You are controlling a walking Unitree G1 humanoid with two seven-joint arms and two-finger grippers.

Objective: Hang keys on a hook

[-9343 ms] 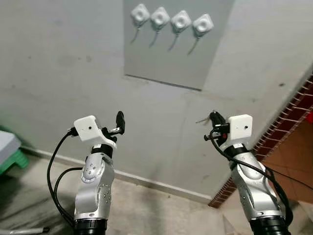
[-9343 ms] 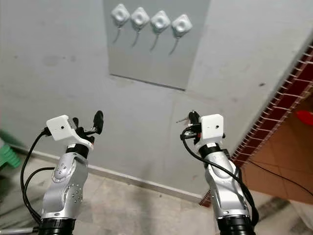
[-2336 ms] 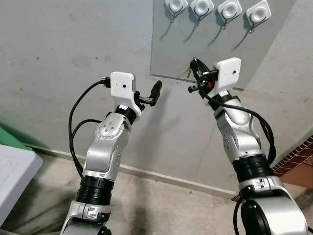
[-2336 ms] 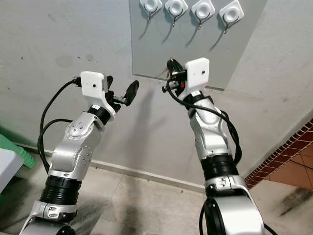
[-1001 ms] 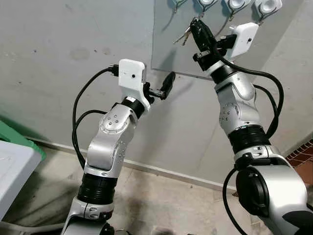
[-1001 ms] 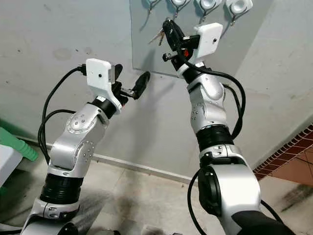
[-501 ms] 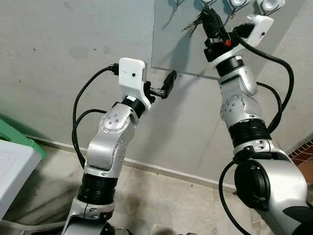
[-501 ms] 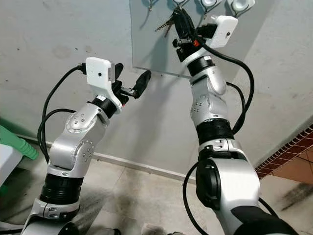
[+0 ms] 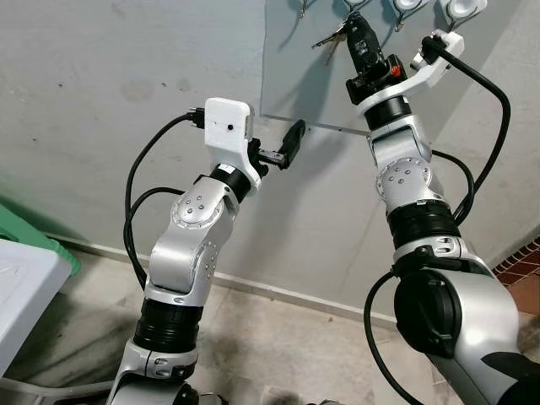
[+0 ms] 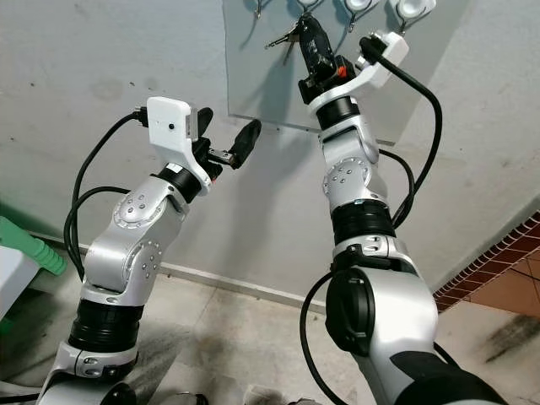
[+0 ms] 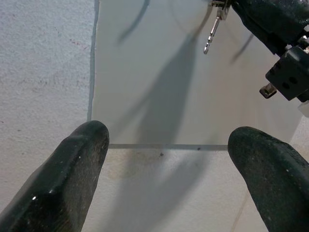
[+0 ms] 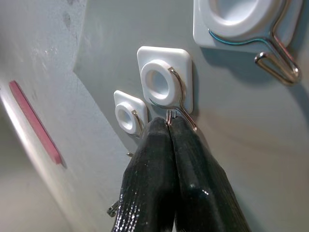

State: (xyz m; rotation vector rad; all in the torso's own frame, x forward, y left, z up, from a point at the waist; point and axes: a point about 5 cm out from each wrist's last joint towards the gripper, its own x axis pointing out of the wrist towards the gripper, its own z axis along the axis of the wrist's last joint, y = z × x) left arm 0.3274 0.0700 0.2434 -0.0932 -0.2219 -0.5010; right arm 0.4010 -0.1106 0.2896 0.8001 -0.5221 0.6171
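We see the keys [image 9: 331,39] held high against the grey panel [image 9: 287,84] on the wall, pinched in our right gripper [image 9: 358,27], with their blades sticking out to the left of the black fingers. In the right wrist view the two fingers [image 12: 164,193] are pressed tightly together, and their tips sit right at the foot of a wire hook [image 12: 177,99] that curves out of a square white mount [image 12: 164,82]. A thin bit of metal shows between the fingertips, touching or almost touching the hook wire; we cannot tell whether the ring has gone over it. A smaller-looking hook mount [image 12: 129,112] lies beyond this one, and another mount [image 12: 241,21] with its own wire hook sits nearer the camera. From the head views, the row of hooks runs along the panel's top edge, and our right gripper is at the second hook from the left [image 10: 305,5].

Our left gripper [image 9: 283,148] is raised lower down, just in front of the panel's bottom edge, with its fingers [image 11: 72,179] spread wide and nothing between them. In the left wrist view we look up past them at the panel, a key blade [image 11: 212,31] and the dark bulk of the right gripper.

A grey plaster wall [image 9: 101,93] surrounds the panel. Below is a concrete floor [image 9: 278,354], with a green and white object [image 9: 21,270] at the left and red brick tiling [image 10: 498,261] at the right.
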